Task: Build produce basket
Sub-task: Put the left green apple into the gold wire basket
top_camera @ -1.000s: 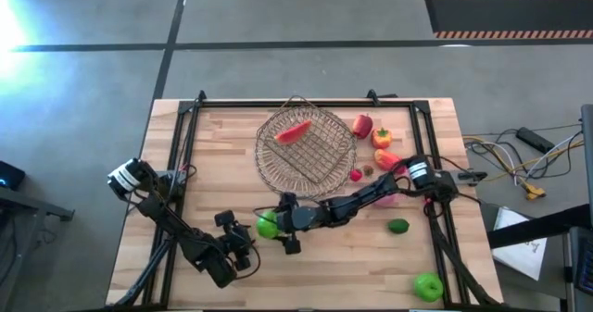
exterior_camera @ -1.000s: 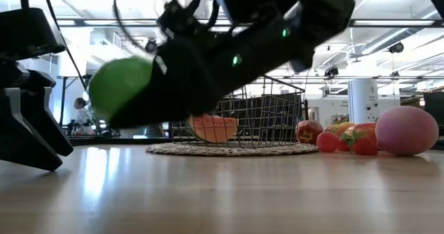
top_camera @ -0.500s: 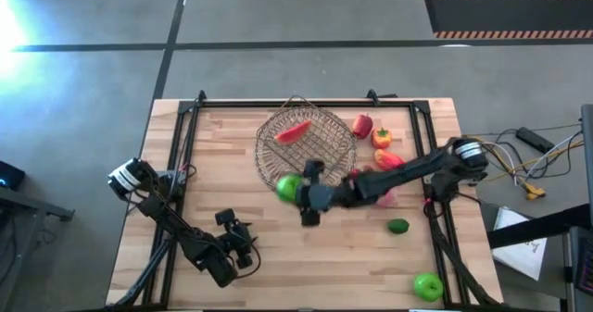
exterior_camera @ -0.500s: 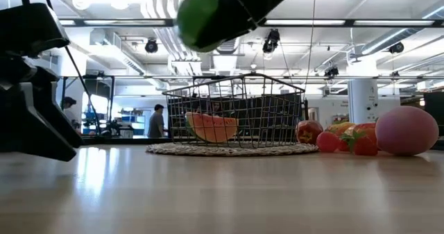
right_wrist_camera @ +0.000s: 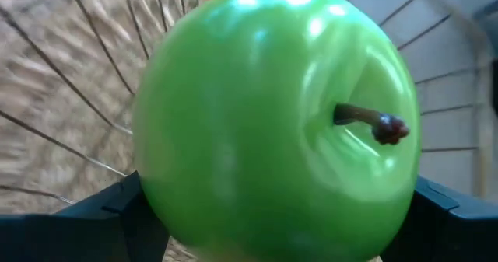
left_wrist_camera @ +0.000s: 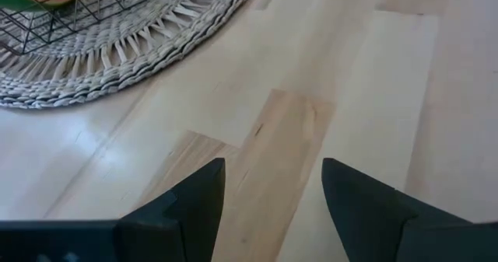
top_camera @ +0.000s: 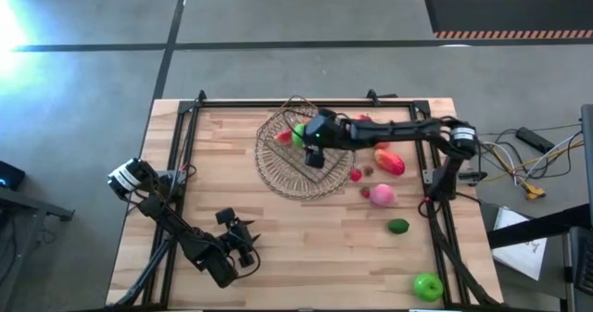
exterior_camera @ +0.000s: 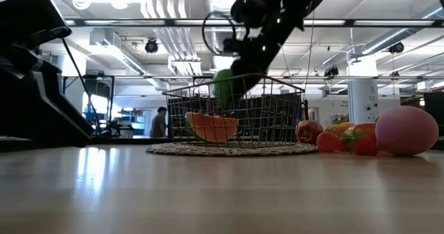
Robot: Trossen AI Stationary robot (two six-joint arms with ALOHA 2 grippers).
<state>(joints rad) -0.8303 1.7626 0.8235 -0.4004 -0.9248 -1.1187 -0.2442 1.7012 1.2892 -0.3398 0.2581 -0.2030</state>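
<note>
Right wrist view: green apple pinched over the wire basket

Right wrist view fills with a glossy bright green apple [right_wrist_camera: 276, 126], round, its brown stem in a dimple pointing to the right across the view; it has no clear long axis. Dark fingers [right_wrist_camera: 93, 215] press on both of its sides, so the right claw [top_camera: 310, 136] is pinching it.

From above, that claw and apple [top_camera: 299, 134] hang over the rectangular wire basket [top_camera: 320, 155], just above its rim in the low view, where the apple [exterior_camera: 223, 87] shows behind the grid. Directly beneath the claw, inside the basket, lies a salmon-red watermelon wedge [exterior_camera: 211, 128] with its curved rind down and its length running crosswise in the low view. The basket stands on a round woven mat [left_wrist_camera: 117, 56].

Behind the claw, along its arm, sit a red apple [exterior_camera: 308, 131], a pink fruit [top_camera: 382, 195], a dark green piece [top_camera: 397, 225] and, farthest off, a second green apple [top_camera: 427, 285].

Far across the desk [top_camera: 232, 210], the left claw [left_wrist_camera: 272, 192] hovers low, fingers spread and holding nothing.
</note>
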